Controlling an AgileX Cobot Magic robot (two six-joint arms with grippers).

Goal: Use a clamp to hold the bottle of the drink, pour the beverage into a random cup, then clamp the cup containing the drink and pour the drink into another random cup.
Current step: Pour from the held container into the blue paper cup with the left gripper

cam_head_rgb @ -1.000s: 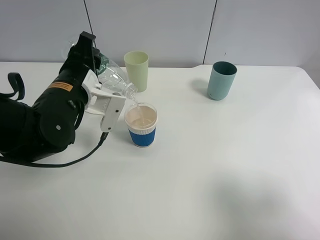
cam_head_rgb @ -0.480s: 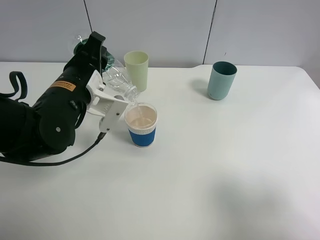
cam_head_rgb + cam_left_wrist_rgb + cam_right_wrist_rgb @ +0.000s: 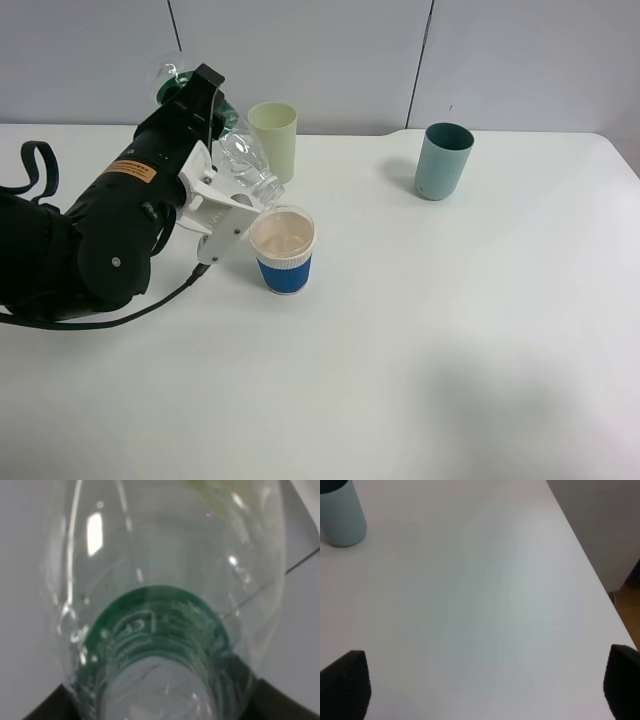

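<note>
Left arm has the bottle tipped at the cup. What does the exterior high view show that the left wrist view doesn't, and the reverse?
Only the exterior high view shows the left gripper clamping the tilted bottle beside the blue-sleeved cup, which holds clear drink, plus the teal cup. Only the left wrist view shows the bottle's green band close up through the clear wall. Both show the bottle and the white table.
</note>
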